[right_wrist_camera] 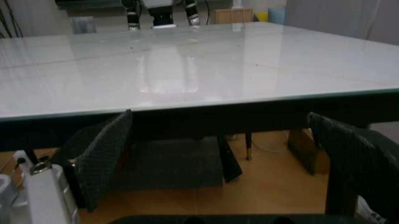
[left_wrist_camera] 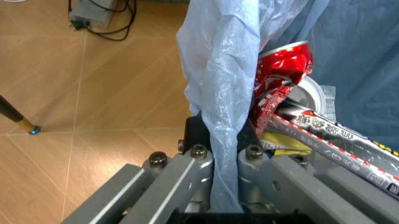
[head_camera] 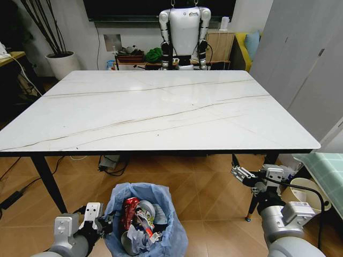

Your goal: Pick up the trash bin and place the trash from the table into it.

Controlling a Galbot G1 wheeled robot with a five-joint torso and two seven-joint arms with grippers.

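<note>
The bin [head_camera: 143, 222] sits at the bottom centre of the head view, low over the wooden floor [head_camera: 209, 187] and just in front of the table's near edge. Its blue bag [head_camera: 169, 235] is crumpled around the rim, and the trash [head_camera: 138, 217] lies inside: a crushed red can [head_camera: 130, 209], a round lid [head_camera: 146, 209] and white scraps. In my left wrist view the can [left_wrist_camera: 283, 70] presses against the bag wall [left_wrist_camera: 227, 84], with a red-and-white wrapper [left_wrist_camera: 337, 135] below it.

My left gripper [head_camera: 102, 224], at the lower left of the head view, touches the bin's left rim; its fingers [left_wrist_camera: 193, 163] are clamped on a fold of the bag, which runs down between them.

My right gripper [head_camera: 241, 174], at the lower right, hangs below the table edge, well apart from the bin, holding nothing. Its fingers [right_wrist_camera: 103, 154] stand wide apart, framing the table's dark edge.

The table [head_camera: 161, 107] fills the middle of the head view, its white veined top bare. Another white robot [head_camera: 185, 32] stands beyond its far edge, at top centre.
</note>
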